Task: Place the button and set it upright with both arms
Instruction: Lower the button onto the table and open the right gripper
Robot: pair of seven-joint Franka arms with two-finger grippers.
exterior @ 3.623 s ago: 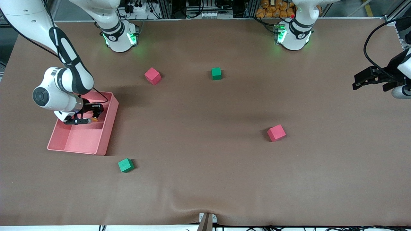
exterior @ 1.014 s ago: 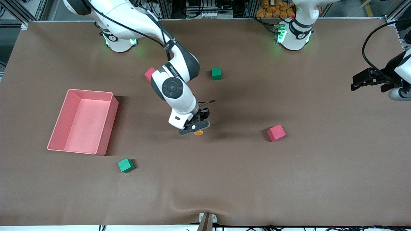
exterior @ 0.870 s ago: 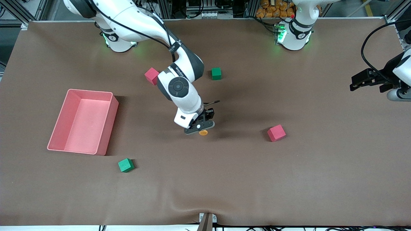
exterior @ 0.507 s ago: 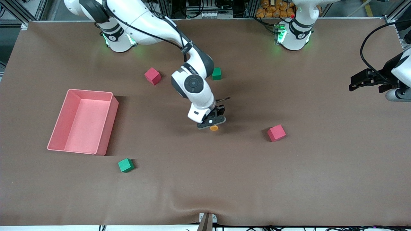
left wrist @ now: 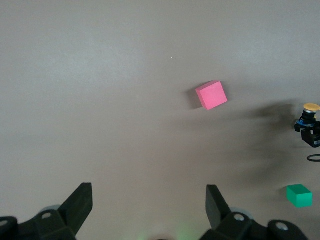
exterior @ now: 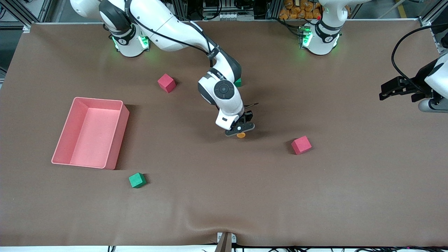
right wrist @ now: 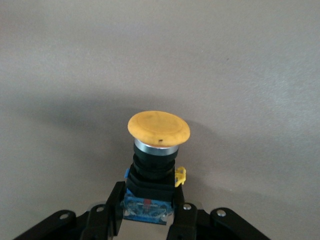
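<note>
I have the brown table [exterior: 224, 196] in view, with an empty pink bin [exterior: 117, 134] toward the right arm's end. Foam cubes lie scattered: a red cube [exterior: 301, 145] near the middle, another red cube [exterior: 166, 83] closer to the bases, a green cube [exterior: 137, 180] nearest the front camera.

My right arm [exterior: 182, 29] reaches over the table's middle. Its right gripper [exterior: 240, 130] is clamped on the button [exterior: 240, 135], fingers pinching the black-and-blue body, orange cap sticking out past the fingertips. The button is in the air over bare table, near the red cube.

My left arm waits at its end of the table, the left gripper [left wrist: 147, 207] spread wide and holding nothing.

By my reckoning the pickup and carry are done; setting the button down and standing it upright, with the left arm helping, remain.
</note>
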